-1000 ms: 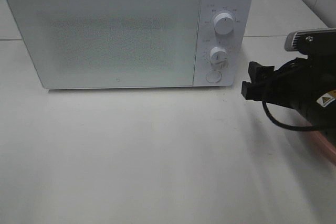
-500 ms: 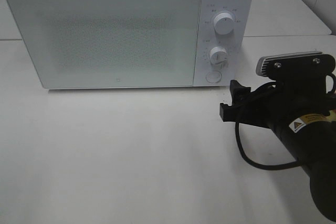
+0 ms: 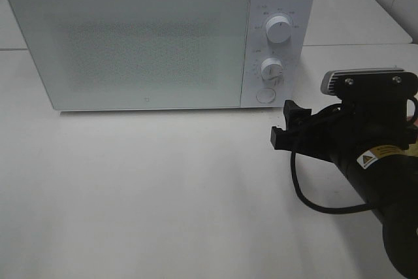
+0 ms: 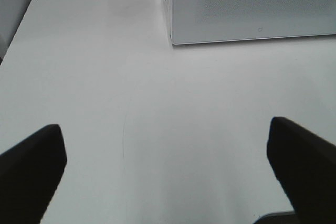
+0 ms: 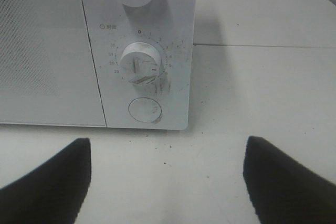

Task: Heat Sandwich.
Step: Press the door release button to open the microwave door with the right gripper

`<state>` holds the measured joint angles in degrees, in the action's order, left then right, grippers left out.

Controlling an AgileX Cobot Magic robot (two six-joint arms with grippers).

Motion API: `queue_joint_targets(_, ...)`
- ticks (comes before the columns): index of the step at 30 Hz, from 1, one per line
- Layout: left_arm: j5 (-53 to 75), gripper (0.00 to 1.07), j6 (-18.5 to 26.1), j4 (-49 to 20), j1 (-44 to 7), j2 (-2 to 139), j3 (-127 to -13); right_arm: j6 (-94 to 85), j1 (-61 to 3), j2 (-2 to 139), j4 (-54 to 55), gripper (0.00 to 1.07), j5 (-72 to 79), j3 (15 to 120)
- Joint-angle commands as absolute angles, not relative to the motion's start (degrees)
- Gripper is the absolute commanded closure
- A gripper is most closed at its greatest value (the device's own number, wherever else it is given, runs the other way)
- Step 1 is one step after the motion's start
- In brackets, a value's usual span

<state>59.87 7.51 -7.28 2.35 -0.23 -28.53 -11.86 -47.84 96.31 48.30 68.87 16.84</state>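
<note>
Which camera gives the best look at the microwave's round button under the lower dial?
The right wrist view: the round button sits close and unobstructed below the lower dial. The exterior high view shows it small but visible. The left wrist view shows only the microwave door, no button.

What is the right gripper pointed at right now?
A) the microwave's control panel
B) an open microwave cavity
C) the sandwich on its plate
A: in the right wrist view the open right gripper faces the lower dial and round button of the microwave, beside its shut door.
</note>
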Motion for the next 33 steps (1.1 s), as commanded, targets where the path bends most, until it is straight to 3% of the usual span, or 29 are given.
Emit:
queue_joint_targets(1, 59.0, 0.05, 7.1, -7.7, 2.3, -1.8, -28.5, -6.1, -48.2, 96.1, 48.4, 0.31, 69.6, 16.7)
queue_joint_targets(12, 59.0, 0.05, 7.1, -7.7, 2.3, -1.8, -28.5, 38.8, -48.2, 96.1, 48.3, 0.31, 69.6, 16.7)
queue_joint_targets(19, 59.0, 0.05, 7.1, -7.7, 2.3, -1.8, -28.5, 56.5, -48.2, 96.1, 48.3, 0.32, 69.6, 16.7)
queue_joint_targets(23, 59.0, 0.05, 7.1, -7.7, 2.3, -1.8, -28.5, 65.0, -48.2, 96.1, 48.3, 0.39, 69.6, 16.7)
queue_joint_targets(27, 59.0, 0.05, 7.1, -7.7, 2.3, -1.8, -28.5, 72.0, -48.2, 96.1, 48.3, 0.59, 69.6, 16.7)
queue_joint_targets(28, 59.0, 0.05, 7.1, -7.7, 2.3, -1.8, -28.5, 72.0, -48.2, 96.1, 48.3, 0.59, 69.6, 16.7)
queue_joint_targets(29, 59.0, 0.05, 7.1, -7.7, 2.3, -1.8, -28.5, 72.4, -48.2, 96.1, 48.3, 0.72, 69.6, 16.7)
queue_joint_targets(32, 59.0, 0.05, 7.1, -7.7, 2.3, -1.8, -28.5, 72.3, -48.2, 96.1, 48.3, 0.92, 69.6, 16.7)
queue_joint_targets(33, 59.0, 0.05, 7.1, -7.7, 2.3, -1.8, -28.5, 72.3, -48.2, 96.1, 48.3, 0.92, 69.6, 16.7)
